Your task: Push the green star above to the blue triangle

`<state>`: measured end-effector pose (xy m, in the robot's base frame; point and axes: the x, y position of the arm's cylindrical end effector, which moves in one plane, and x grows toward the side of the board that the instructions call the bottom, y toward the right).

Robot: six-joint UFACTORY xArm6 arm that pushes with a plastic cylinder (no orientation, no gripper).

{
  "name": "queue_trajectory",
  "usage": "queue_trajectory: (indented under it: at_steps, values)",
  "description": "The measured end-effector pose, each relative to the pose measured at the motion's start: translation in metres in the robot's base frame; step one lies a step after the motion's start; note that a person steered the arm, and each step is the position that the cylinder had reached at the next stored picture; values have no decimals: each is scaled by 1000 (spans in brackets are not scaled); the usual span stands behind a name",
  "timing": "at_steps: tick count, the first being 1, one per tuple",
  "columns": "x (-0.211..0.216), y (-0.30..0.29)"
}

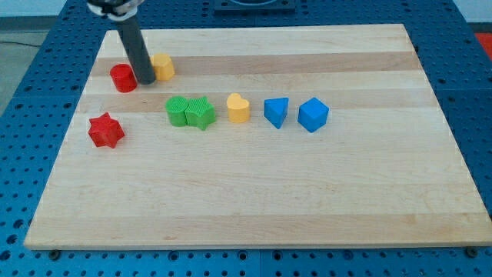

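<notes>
The green star (201,114) lies left of the board's middle, touching a second green block (177,111) on its left. The blue triangle (276,111) lies to the view's right of them, past a yellow heart (238,108). My tip (145,79) rests at the view's upper left, between a red cylinder (123,78) and a yellow block (162,67), above and left of the green blocks.
A blue cube-like block (313,115) sits right of the blue triangle. A red star (105,130) lies near the board's left edge. The wooden board (254,200) lies on a blue perforated table.
</notes>
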<state>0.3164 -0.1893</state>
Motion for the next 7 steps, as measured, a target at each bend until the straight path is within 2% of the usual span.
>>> queue_trajectory:
  at_steps: [1,2,3,6,7]
  values:
    - [0,12]
    - [2,111]
    - [28,191]
    - [153,184]
    - [133,160]
